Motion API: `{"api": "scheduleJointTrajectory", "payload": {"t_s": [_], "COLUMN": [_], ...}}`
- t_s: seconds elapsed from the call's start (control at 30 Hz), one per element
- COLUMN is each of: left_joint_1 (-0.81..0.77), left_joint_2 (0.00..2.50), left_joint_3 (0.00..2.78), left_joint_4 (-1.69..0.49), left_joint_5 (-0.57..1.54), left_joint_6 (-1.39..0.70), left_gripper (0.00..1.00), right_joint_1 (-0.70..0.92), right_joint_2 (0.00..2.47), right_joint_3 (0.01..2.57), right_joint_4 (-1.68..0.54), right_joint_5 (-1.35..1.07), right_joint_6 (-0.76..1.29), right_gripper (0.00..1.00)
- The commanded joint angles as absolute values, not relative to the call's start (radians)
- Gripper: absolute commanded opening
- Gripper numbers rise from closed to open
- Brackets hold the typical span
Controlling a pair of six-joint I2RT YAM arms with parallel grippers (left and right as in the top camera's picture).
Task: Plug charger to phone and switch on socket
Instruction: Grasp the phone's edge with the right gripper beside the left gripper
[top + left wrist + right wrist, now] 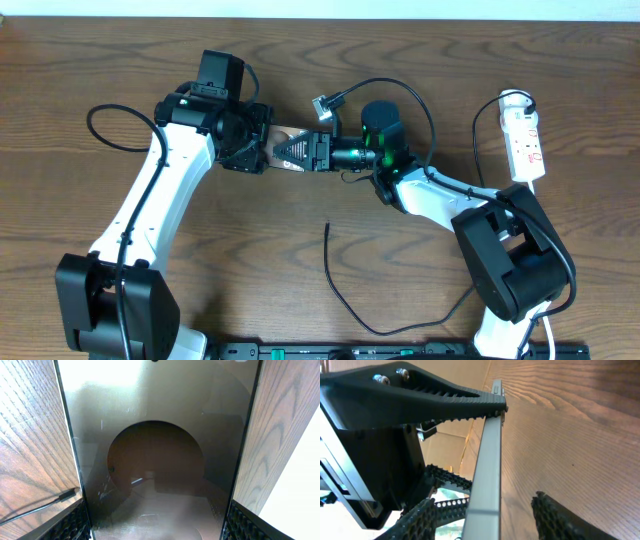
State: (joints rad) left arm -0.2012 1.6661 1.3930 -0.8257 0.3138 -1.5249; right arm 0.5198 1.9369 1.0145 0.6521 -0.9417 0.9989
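Mid-table, arms bent inward, L end effector (262, 152) clamping phone (155, 420)

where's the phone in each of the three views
Overhead: the phone lies upper centre, just left of the middle.
Left wrist: the phone fills the middle of the picture, its flat side facing the camera.
Right wrist: the phone is seen edge-on, a thin pale strip from top centre to the bottom.
Shared landmark: the wooden table, visible in all three.

Left arm (150, 200) & right arm (440, 190): white links, blk joints/bases, thin blk cables, green LEDs; serrated blk claw pads (465, 402).
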Motion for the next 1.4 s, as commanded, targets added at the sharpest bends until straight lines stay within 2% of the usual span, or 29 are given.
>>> {"api": "scheduleJointTrajectory", "payload": {"t_s": [0.0, 0.33, 0.57, 0.9, 1.17, 1.37], "left_joint_1": [-0.203, -0.231, -0.255, -0.255, -0.255, -0.255], "left_joint_2": [1.645, 1.645, 1.646, 1.646, 1.646, 1.646], "left_joint_3": [1.418, 1.418, 1.418, 1.418, 1.418, 1.418], "left_joint_4": [-0.821, -0.809, -0.81, -0.814, -0.829, -0.833], "left_joint_5": [0.297, 0.295, 0.218, 0.215, 0.215, 0.214], "left_joint_6": [-1.544, -1.551, -1.549, -1.546, -1.546, -1.546], "left_gripper": [0.07, 0.07, 0.07, 0.07, 0.07, 0.07], "right_joint_1": [0.527, 0.586, 0.587, 0.587, 0.587, 0.587], "right_joint_2": [1.943, 1.943, 1.943, 1.943, 1.943, 1.943], "right_joint_3": [1.026, 1.026, 1.026, 1.026, 1.026, 1.026], "right_joint_4": [0.654, 0.654, 0.654, 0.574, 0.577, 0.588], "right_joint_5": [-0.926, -0.868, -0.86, -0.782, -0.723, -0.709], "right_joint_6": [1.021, 1.016, 1.016, 0.978, 0.953, 0.953], "right_gripper": [0.48, 0.44, 0.41, 0.37, 0.38, 0.34]}}
